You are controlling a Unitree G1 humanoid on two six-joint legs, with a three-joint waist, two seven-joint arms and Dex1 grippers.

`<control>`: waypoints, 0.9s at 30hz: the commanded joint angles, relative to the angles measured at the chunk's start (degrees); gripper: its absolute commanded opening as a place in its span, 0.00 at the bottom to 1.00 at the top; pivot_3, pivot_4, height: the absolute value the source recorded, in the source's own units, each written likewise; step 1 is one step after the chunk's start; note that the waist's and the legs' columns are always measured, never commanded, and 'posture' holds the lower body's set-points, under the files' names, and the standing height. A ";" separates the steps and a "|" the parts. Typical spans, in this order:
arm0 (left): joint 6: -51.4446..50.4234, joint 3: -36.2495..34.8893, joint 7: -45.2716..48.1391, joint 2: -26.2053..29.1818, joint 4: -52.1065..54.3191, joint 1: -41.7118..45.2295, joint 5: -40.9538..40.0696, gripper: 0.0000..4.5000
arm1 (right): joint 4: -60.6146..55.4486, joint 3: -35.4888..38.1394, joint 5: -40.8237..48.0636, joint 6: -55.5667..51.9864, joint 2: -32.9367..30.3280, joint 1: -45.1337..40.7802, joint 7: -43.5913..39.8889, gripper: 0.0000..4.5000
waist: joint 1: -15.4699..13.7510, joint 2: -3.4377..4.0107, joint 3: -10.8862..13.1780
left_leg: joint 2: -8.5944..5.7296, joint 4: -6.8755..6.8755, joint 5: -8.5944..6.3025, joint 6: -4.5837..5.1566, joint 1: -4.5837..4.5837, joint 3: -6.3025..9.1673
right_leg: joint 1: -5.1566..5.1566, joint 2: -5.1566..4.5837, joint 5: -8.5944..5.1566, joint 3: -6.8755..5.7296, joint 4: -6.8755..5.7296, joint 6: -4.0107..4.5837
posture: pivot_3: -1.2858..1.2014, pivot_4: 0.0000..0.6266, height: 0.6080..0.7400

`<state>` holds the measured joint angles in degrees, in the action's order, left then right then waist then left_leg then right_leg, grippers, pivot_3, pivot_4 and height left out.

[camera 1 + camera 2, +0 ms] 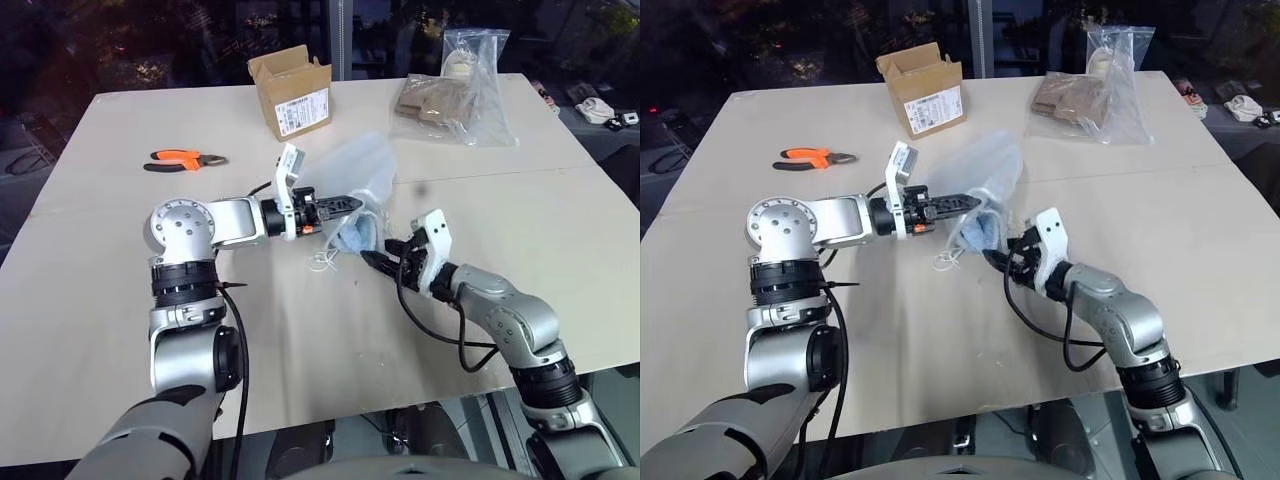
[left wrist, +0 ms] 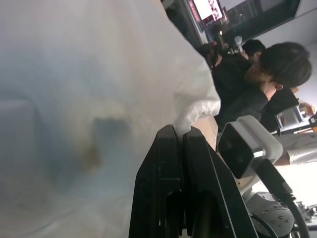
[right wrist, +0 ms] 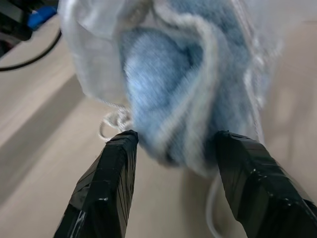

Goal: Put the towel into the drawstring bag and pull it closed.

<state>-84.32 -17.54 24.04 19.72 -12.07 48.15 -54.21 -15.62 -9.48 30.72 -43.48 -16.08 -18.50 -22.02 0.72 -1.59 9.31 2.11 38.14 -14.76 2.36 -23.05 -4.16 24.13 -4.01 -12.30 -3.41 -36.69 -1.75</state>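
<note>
While the table (image 1: 120,300) carries a cardboard box (image 1: 292,94), a clear plastic bag (image 1: 462,100) with brown contents and orange pliers (image 1: 185,159) at its far side, the drawstring bag (image 1: 362,175) hangs above its middle, lifted off the surface. Its long axis runs slanted: the closed end points up and away toward the far right, and the mouth points down and toward the robot. The left gripper (image 1: 352,205) has its fingers pressed together on the rim of the mouth and holds the bag up. The towel (image 1: 358,236) sits in the mouth, partly inside, with its light blue fold and pale edge bulging out at the low end. The right gripper (image 3: 173,148) is just beside this end, with its fingers (image 3: 116,163) spread on both sides of the towel and not closed on it. The white cord (image 1: 322,260) hangs in loops below the mouth, near the table.
</note>
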 commanded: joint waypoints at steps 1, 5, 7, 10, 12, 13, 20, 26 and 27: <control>1.72 0.53 2.29 1.64 -0.47 2.22 0.83 0.00 | -5.78 1.81 -1.78 1.78 -1.63 -0.18 0.27 0.60 | 0.06 0.00 0.00 | 0.00 0.00 0.00 0.00 0.00 0.00 | 0.00 0.00 0.00 0.01 0.00 0.00 | 0.52 0.24 1.00; 2.54 1.23 4.02 3.17 -2.41 3.49 2.31 0.00 | -8.22 0.98 -4.43 2.87 -7.01 0.53 -3.30 0.71 | -0.04 -0.02 0.01 | 0.00 0.00 0.00 0.00 0.00 0.00 | 0.00 0.01 0.00 -0.01 0.00 0.00 | 0.52 0.24 1.00; 3.02 1.78 4.87 3.69 -3.06 3.92 2.99 0.00 | -7.01 0.74 -7.17 3.69 -7.61 0.15 -1.63 0.87 | -0.03 -0.04 0.02 | -0.01 0.00 0.00 0.00 0.01 0.00 | -0.01 0.01 0.00 -0.01 0.01 -0.01 | 0.52 0.24 1.00; 3.50 2.44 5.75 3.90 -3.40 4.38 3.66 0.00 | -4.07 -0.73 -11.02 4.97 -7.91 -0.49 -1.11 0.99 | -0.03 -0.05 0.03 | 0.00 0.00 0.00 0.00 0.01 0.00 | 0.00 0.01 0.00 -0.01 0.00 -0.01 | 0.52 0.24 1.00; 3.57 2.70 6.01 3.78 -3.21 4.47 3.88 0.00 | -1.70 -0.86 -12.40 5.75 -6.38 -1.45 -0.37 0.99 | -0.01 -0.08 0.04 | 0.00 0.00 0.00 0.00 0.01 -0.01 | 0.00 0.01 -0.01 -0.01 0.00 -0.01 | 0.52 0.24 1.00; 3.52 2.77 6.05 3.66 -2.98 4.41 3.91 0.00 | -0.45 -1.06 -13.49 6.13 -5.73 -2.09 0.28 0.99 | 0.03 -0.08 0.05 | 0.00 0.01 0.00 0.00 0.01 -0.01 | 0.00 0.01 0.00 0.00 0.00 -0.01 | 0.52 0.24 1.00; 3.69 3.36 6.39 3.35 -1.66 3.84 4.40 0.00 | 6.00 0.28 -18.18 8.78 -2.75 -4.89 2.91 0.99 | 0.04 -0.08 0.05 | 0.00 0.01 0.01 -0.02 0.00 -0.02 | 0.01 0.00 0.00 0.00 -0.01 -0.01 | 0.52 0.24 1.00; 6.13 5.21 7.91 3.78 -0.89 3.52 5.78 0.00 | 16.13 -0.15 -21.38 14.50 -1.90 -9.67 1.31 0.78 | 0.09 -0.08 0.05 | -0.01 0.05 0.01 -0.02 0.01 -0.07 | 0.01 -0.01 0.00 0.04 -0.02 -0.01 | 0.52 0.24 1.00; 6.89 5.88 8.61 3.98 -0.60 3.41 6.19 0.00 | 17.68 -0.40 -21.80 15.38 -1.77 -10.37 0.74 0.72 | 0.10 -0.08 0.05 | -0.01 0.05 0.01 -0.02 0.01 -0.07 | 0.01 -0.01 0.00 0.05 -0.02 -0.01 | 0.52 0.24 1.00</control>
<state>-79.07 -12.04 31.28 23.17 -14.93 51.25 -48.25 1.90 -10.30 9.55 -30.56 -17.82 -27.78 -20.64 0.82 -1.68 9.36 2.11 38.19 -14.75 2.34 -23.03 -4.23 24.13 -4.01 -12.30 -3.37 -36.72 -1.76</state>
